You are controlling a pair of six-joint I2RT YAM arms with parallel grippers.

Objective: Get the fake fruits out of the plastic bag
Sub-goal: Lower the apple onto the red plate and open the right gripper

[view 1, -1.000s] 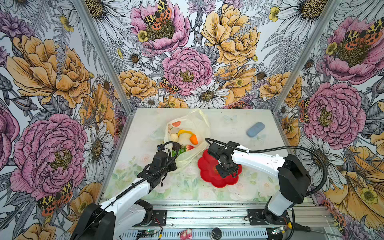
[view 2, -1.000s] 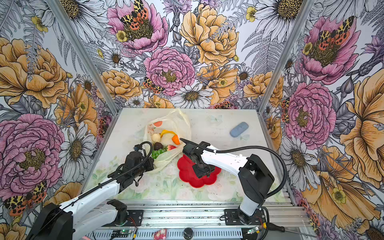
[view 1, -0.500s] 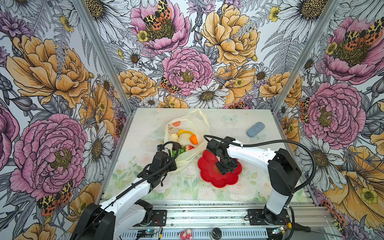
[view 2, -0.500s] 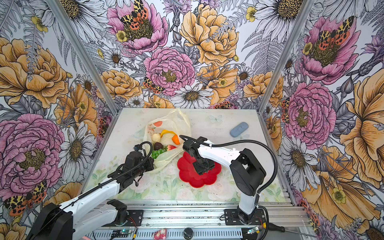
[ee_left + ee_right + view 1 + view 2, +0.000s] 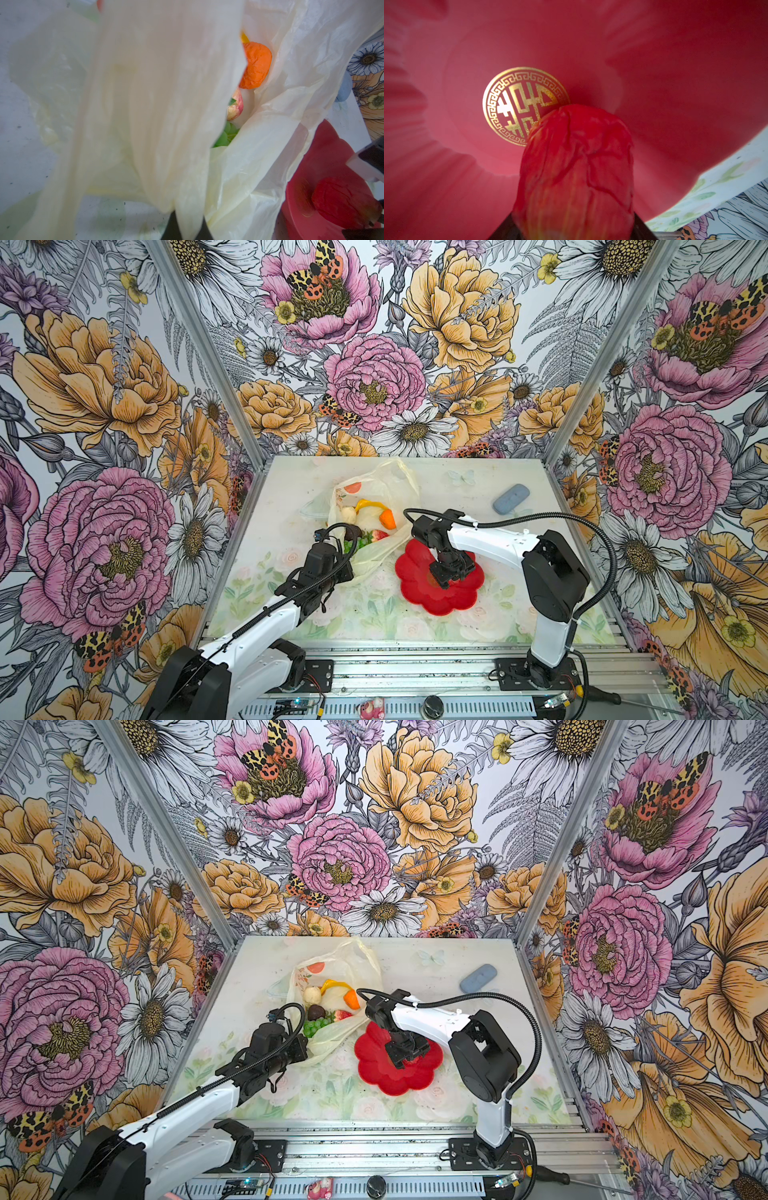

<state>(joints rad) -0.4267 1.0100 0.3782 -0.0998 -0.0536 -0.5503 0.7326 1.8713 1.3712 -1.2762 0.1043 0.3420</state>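
Note:
The plastic bag (image 5: pixel 386 485) lies open at the table's middle, cream and crinkly. Inside it show fake fruits: a yellow banana (image 5: pixel 368 504), an orange (image 5: pixel 388 518), a strawberry (image 5: pixel 378 536), green grapes (image 5: pixel 314 1026), a dark mangosteen (image 5: pixel 316 1012) and a pale round fruit (image 5: pixel 311 994). My left gripper (image 5: pixel 347 568) is shut on the bag's near edge (image 5: pixel 188 207). Over the red flower-shaped plate (image 5: pixel 440 601) my right gripper (image 5: pixel 451 572) points down, its fingers against the sides of a wrinkled red fruit (image 5: pixel 577 166) whose tip reaches the plate near a gold emblem (image 5: pixel 525 106).
A blue-grey oval object (image 5: pixel 511 498) lies at the back right of the table. Flowered walls close in the back and both sides. The right arm's black cable (image 5: pixel 582 518) arches above the plate's right side.
The right arm's elbow has swung inward and its gripper has settled lower over the plate with the red fruit. The left arm and the bag have not moved.

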